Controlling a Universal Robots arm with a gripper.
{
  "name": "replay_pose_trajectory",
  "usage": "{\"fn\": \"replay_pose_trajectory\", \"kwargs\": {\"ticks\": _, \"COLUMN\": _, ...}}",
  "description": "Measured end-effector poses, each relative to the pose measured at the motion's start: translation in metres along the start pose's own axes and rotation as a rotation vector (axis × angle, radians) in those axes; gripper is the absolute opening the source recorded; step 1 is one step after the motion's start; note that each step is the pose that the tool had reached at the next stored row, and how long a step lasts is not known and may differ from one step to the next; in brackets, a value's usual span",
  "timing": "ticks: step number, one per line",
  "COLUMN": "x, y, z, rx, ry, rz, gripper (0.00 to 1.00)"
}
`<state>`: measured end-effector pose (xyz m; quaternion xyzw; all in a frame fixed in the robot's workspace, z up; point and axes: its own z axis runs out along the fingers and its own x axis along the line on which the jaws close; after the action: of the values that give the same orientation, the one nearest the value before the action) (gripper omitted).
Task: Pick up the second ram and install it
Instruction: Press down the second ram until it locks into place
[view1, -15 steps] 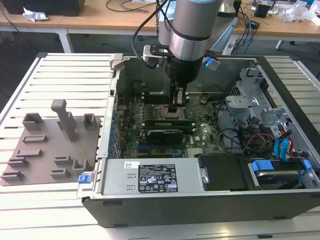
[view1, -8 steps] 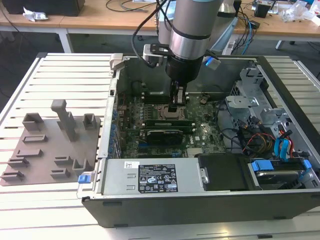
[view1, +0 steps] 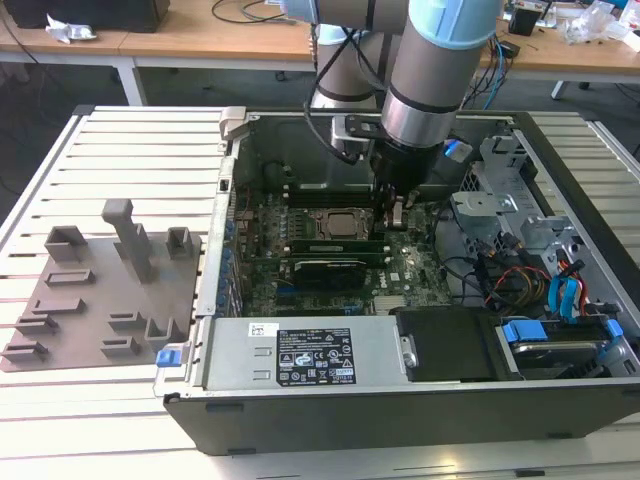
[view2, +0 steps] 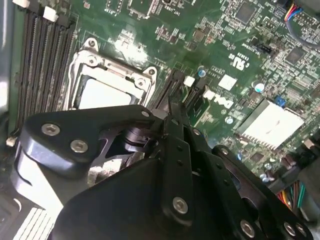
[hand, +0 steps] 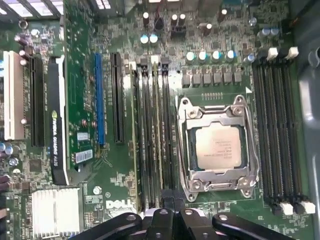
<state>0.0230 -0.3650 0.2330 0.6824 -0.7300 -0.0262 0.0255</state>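
The slatted surface (view1: 120, 150) carries everything. On it the open case (view1: 215, 300) lies on its side, so I can come at the board from above. On the exterior view's left of the case sits a grey holder tray (view1: 100, 290), its pockets shaped to stand parts up for picking.

Inside the case, the green board (view1: 400, 280) lies flat. A black card (view1: 325, 268) stands in it on the near side. Just beyond the card is a bank of slots (hand: 155, 140), and beyond that the socket (view1: 338, 222), its metal frame closed over the chip.

The ram (view1: 335, 241) is a long green strip lying along that slot bank, between card and socket. I judge it is already down in its slot, not in the air, though I cannot tell whether it is fully latched.

My pincer (view1: 397, 212) hangs straight down over the end of that strip toward the exterior view's right. In the second wrist view the pincer (view2: 172, 107) has its fingers (view2: 176, 145) pressed together into one narrow blade, with nothing I can make out between them. That suits pushing down on a stick's top edge in the tight gap beside the socket. In the first wrist view my pincer (hand: 170, 217) lines up with the slot bank's length.
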Motion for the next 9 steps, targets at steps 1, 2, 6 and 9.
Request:
{"fn": "replay_pose_trajectory", "kwargs": {"ticks": 1, "x": -0.0002, "y": -0.0042, "z": 0.0017, "rx": -0.0001, "ry": 0.0003, "rz": 0.0, "gripper": 0.1}}
{"fn": "replay_pose_trajectory", "kwargs": {"ticks": 2, "x": -0.0004, "y": -0.0071, "z": 0.0034, "rx": -0.0001, "ry": 0.0004, "rz": 0.0, "gripper": 0.1}}
{"fn": "replay_pose_trajectory", "kwargs": {"ticks": 6, "x": -0.0008, "y": -0.0091, "z": -0.0033, "rx": 0.0, "ry": 0.0001, "rz": 0.0, "gripper": 0.1}}
{"fn": "replay_pose_trajectory", "kwargs": {"ticks": 9, "x": 0.0042, "y": -0.0092, "z": -0.0067, "rx": 0.0, "ry": 0.0, "rz": 0.0, "gripper": 0.1}}
